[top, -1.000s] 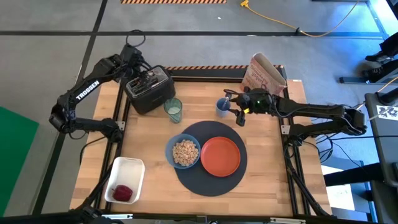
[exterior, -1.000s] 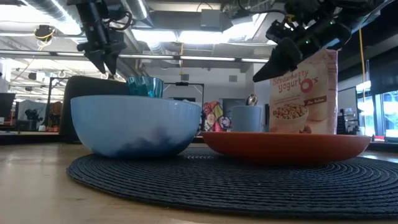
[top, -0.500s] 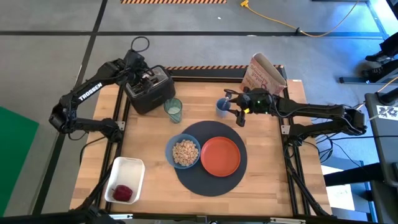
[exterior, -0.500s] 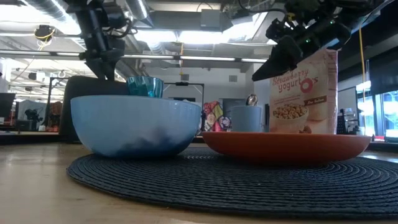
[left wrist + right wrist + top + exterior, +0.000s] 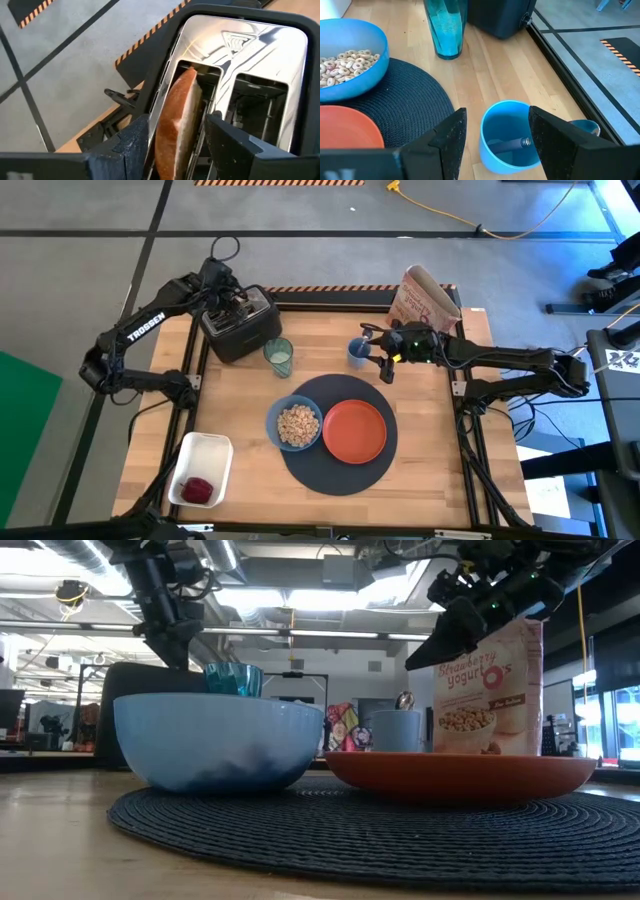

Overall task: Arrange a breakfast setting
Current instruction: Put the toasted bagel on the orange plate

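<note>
- Since a second ago the left gripper (image 5: 232,298) has edged lower over the black toaster (image 5: 241,326); right arm and tableware unchanged.
- Round mat (image 5: 335,468), dark blue-grey and woven, sits at table centre toward the near edge; its near rim is close to the table edge.
- On the mat: small blue bowl (image 5: 297,425) holding cereal rings, just beside the orange plate (image 5: 354,430), which is bare.
- Green tumbler (image 5: 279,357), translucent, upright, off the mat between toaster and bowl; in the low view only its top shows behind the bowl.
- Metal spoon (image 5: 512,145) stands in a blue cup (image 5: 358,352); handle mostly hidden by the cup wall.
- Left gripper's fingers (image 5: 124,142) sit apart on either side of a bread slice (image 5: 177,117) half sunk in a toaster slot; whether they touch it is hard to tell.
- Right gripper (image 5: 383,366) hovers just beside the cup, fingers apart, nothing between them.
- Cereal box (image 5: 426,300) at the far right edge; white tray (image 5: 203,466) with a red item at the near left corner.
- Bare wood between tumbler and cup.
</note>
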